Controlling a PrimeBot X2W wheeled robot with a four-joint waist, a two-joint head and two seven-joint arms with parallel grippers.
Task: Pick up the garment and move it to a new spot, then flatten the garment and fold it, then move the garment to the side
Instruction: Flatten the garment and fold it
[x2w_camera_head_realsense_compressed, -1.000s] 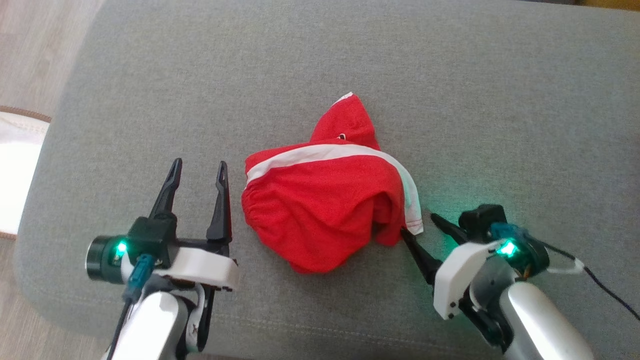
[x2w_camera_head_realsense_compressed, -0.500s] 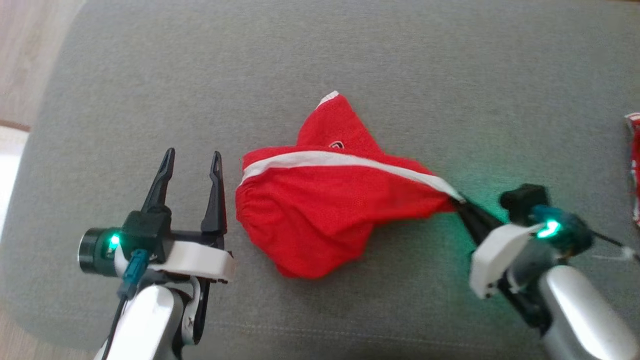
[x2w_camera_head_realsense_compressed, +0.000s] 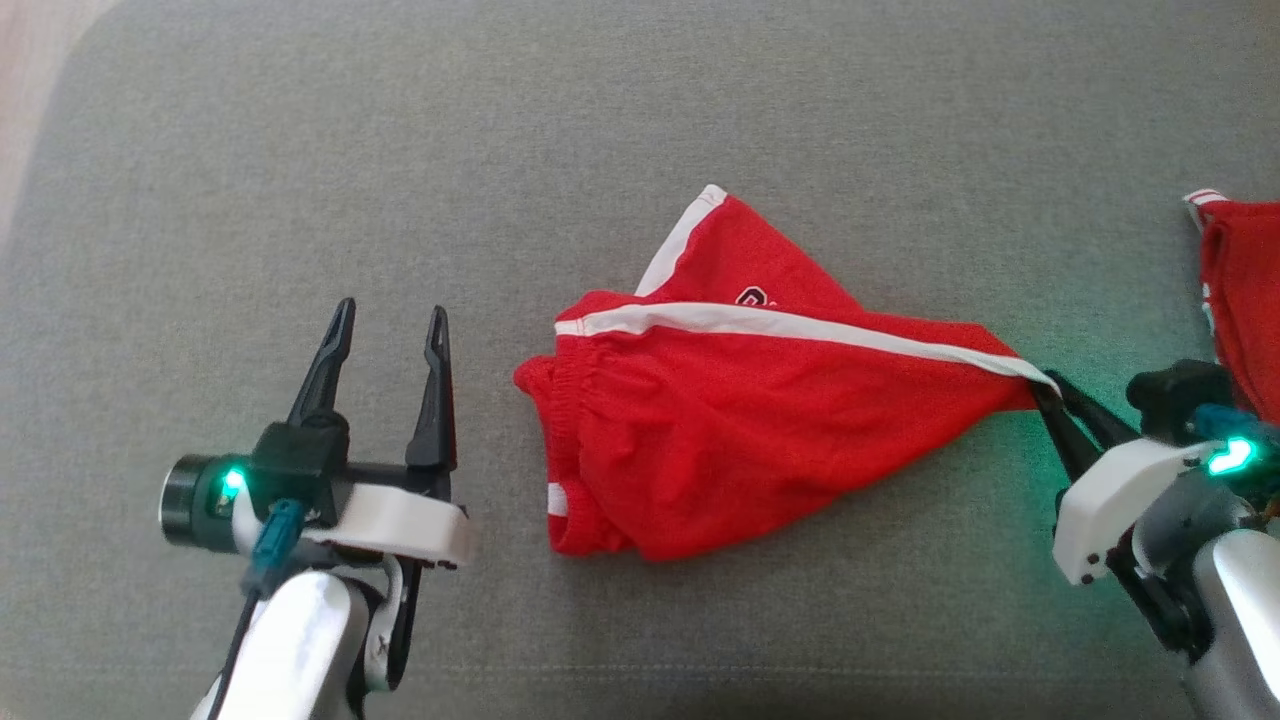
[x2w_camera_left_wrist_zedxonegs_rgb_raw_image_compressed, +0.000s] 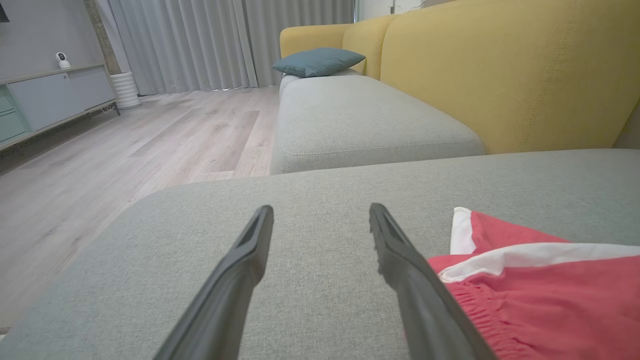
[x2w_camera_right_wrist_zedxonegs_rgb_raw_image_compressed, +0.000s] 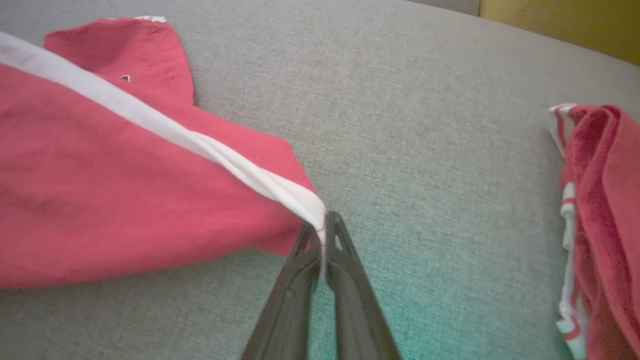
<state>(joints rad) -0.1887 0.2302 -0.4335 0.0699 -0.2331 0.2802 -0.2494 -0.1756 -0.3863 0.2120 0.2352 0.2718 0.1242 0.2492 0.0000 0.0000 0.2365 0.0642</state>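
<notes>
Pinching garment (x2w_camera_head_realsense_compressed: 740, 440) corner, right claw (x2w_camera_head_realsense_compressed: 1048, 388)

Red garment (x2w_camera_head_realsense_compressed: 740, 440) with white stripe, grey cushion (x2w_camera_head_realsense_compressed: 600, 120), yellow sofa back (x2w_camera_left_wrist_zedxonegs_rgb_raw_image_compressed: 500, 75), teal pillow (x2w_camera_left_wrist_zedxonegs_rgb_raw_image_compressed: 317, 61), red-and-white striped cloth (x2w_camera_head_realsense_compressed: 1245, 290)

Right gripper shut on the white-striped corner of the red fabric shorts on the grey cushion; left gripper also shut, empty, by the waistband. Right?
No: the left gripper is open, fingers apart, as the left wrist view shows. The rest holds: right gripper shut on a corner of the red fabric shorts, on the grey cushion.
</notes>
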